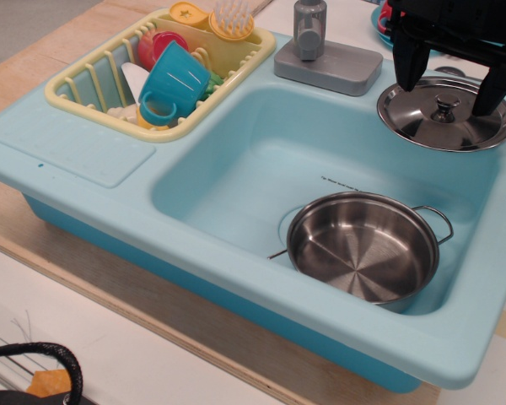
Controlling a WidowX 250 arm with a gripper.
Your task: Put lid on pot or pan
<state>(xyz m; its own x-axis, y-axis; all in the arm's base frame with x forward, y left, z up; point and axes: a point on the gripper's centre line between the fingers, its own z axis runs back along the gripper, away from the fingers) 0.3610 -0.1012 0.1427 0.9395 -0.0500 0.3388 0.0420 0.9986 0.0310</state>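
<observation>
Shallow round shiny steel pan (363, 256) sits in basin of light-blue sink (236, 181), toward counter's near right corner. Round steel lid with small central knob (445, 115) lies flat on sink's far right rim. Black gripper (452, 89) hovers directly above, jaws spread wide, straddling knob, holding nothing. Knob directly below.

A single camera looked down at an angle from the front, fairly close. The black pincer (452, 94) sat at its upper right, and the pale blue plastic sink (236, 169) filled the frame below and left of that.
</observation>
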